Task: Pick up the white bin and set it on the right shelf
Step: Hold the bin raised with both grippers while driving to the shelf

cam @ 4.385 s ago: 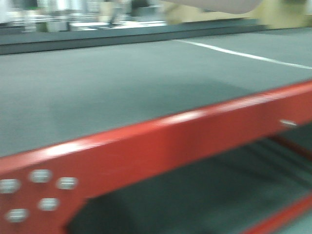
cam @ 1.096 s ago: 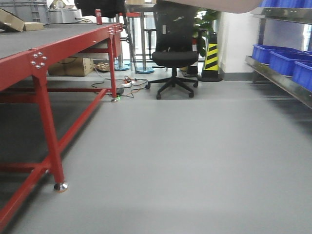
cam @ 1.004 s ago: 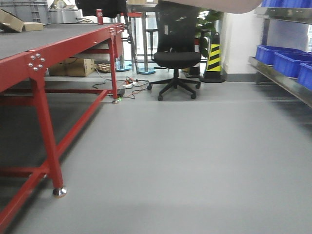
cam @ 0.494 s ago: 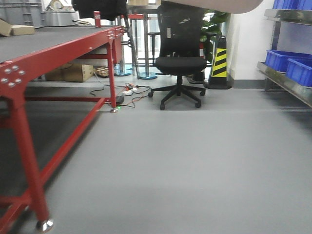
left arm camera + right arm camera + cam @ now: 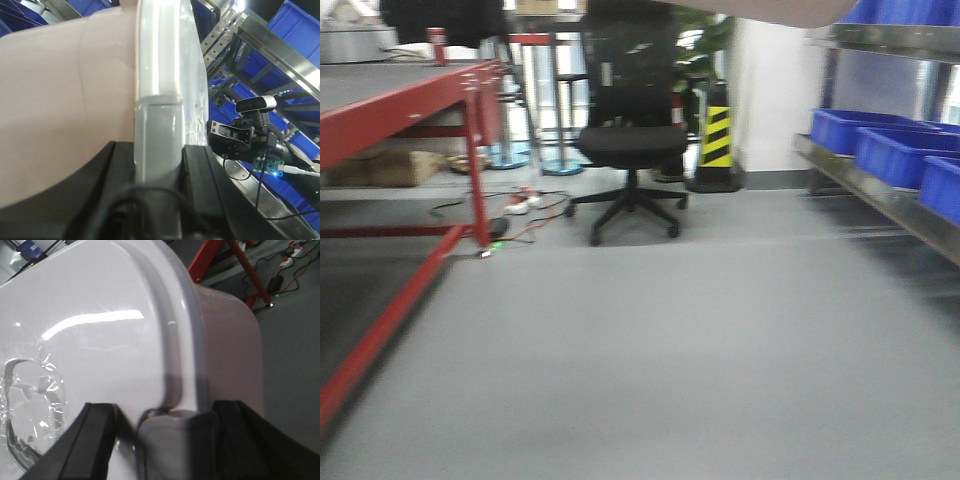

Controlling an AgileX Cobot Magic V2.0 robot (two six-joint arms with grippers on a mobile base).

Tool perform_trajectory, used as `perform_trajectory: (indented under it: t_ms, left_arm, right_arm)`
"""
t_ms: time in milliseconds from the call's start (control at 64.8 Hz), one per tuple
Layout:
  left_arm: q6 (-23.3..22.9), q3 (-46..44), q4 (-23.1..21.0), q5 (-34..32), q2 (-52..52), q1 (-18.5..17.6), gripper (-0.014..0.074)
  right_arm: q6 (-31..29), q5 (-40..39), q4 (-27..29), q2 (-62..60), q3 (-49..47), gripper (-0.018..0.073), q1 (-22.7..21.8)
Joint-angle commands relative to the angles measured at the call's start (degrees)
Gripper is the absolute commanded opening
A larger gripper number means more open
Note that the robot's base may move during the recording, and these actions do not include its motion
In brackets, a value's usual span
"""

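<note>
I carry the white bin (image 5: 60, 95) between both arms. In the left wrist view my left gripper (image 5: 157, 152) is shut on a grey clip of its lid rim (image 5: 162, 60), beige wall to the left. Seen from the right wrist, my right gripper (image 5: 167, 415) is shut on the opposite grey clip, with the glossy white lid (image 5: 90, 325) on the left and the pinkish wall (image 5: 235, 350) on the right. In the front view, only the bin's underside (image 5: 790, 8) shows at the top edge. The right shelf (image 5: 880, 190), shiny steel, stands at the right.
Blue open bins (image 5: 890, 145) fill the steel shelf. A red-framed table (image 5: 410, 105) stands left, with cables (image 5: 515, 205) on the floor by its leg. A black office chair (image 5: 630, 140) and a striped cone (image 5: 715, 135) stand ahead on grey floor.
The front view has swung to the right: the red table slid toward the left edge and the steel shelf with blue bins takes up more of the right side. The bin stays held.
</note>
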Motion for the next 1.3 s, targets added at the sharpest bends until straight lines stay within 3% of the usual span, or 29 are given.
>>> perform_trajectory:
  t_ms: [0,1282]
  left_arm:
    - [0.53,-1.93,-4.98,14.74,-2.42,-3.17,-0.0117]
    - [0.53,-1.93,-4.98,14.62,-2.42,-3.17,-0.0117]
  right_arm:
    - [-0.2,10.29,9.03,-2.95,-1.92,0.0055,2.13]
    - [-0.2,9.54,9.03,-2.95,-1.92,0.0055,2.13]
